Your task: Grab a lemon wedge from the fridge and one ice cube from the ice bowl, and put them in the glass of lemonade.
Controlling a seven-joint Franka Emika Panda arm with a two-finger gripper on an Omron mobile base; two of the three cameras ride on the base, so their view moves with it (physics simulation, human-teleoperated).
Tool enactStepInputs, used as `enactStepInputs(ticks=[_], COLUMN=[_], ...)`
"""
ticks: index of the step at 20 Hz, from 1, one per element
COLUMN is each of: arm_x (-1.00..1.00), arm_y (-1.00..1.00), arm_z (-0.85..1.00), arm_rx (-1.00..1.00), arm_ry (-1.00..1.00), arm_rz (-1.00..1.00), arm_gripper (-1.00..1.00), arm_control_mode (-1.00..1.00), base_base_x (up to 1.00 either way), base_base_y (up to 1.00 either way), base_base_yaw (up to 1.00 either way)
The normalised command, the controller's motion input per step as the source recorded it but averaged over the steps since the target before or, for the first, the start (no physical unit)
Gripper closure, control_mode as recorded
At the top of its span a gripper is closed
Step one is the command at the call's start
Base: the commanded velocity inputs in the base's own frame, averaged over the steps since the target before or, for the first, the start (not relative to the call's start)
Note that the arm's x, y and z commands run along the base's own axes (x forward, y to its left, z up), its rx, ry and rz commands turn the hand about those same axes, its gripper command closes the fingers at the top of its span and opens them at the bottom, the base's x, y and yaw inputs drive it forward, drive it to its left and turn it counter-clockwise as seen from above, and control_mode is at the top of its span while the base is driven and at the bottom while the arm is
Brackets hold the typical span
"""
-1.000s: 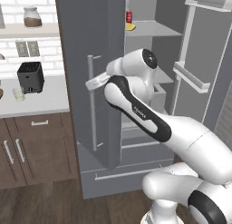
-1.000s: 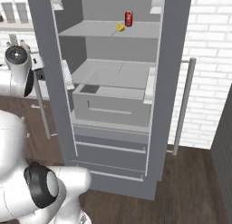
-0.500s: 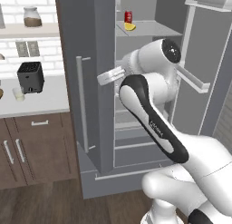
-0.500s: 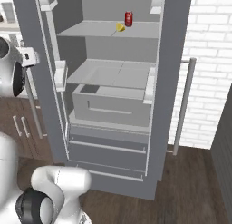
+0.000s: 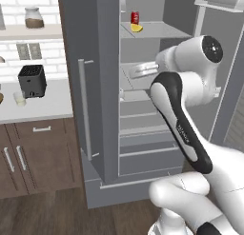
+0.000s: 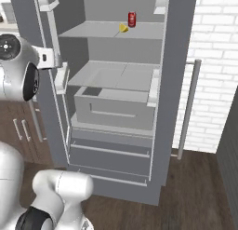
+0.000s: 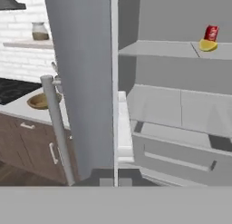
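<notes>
The fridge (image 5: 97,44) stands with both doors open. The lemon wedge (image 5: 136,28) lies on its upper shelf beside a red can (image 5: 135,16); the right base view shows the lemon wedge (image 6: 123,28) there too. My gripper (image 5: 131,72) is shut and empty, in front of the fridge, facing the left door's edge, one shelf below the wedge. In the hand view the lemon wedge (image 7: 208,46) is up at the right and the ice bowl (image 7: 40,100) sits on the counter left of the door. The glass of lemonade (image 5: 19,99) stands on the counter by the toaster (image 5: 32,80).
The open left door (image 7: 84,82) with its long bar handle (image 7: 56,128) stands between the fridge interior and the counter. A grey drawer (image 6: 114,110) is pulled out under the middle shelf. The right door (image 5: 228,86) hangs open. Wooden cupboards (image 5: 33,158) sit below the counter.
The left door has swung wider open. My gripper has come off its handle and moved right, toward the fridge interior.
</notes>
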Motion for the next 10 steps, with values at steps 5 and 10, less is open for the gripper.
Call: enactStepInputs(ticks=[5,10], arm_x=[0.33,0.86], arm_y=[-0.62,-0.25], arm_z=[0.00,0.00], arm_rx=[0.10,0.13], arm_ry=[0.03,0.17], arm_rz=[-0.07,0.25], arm_gripper=[-1.00,-1.00], arm_control_mode=[-1.00,-1.00], base_base_x=[0.00,0.00], base_base_y=[0.00,0.00], base_base_yaw=[0.00,0.00])
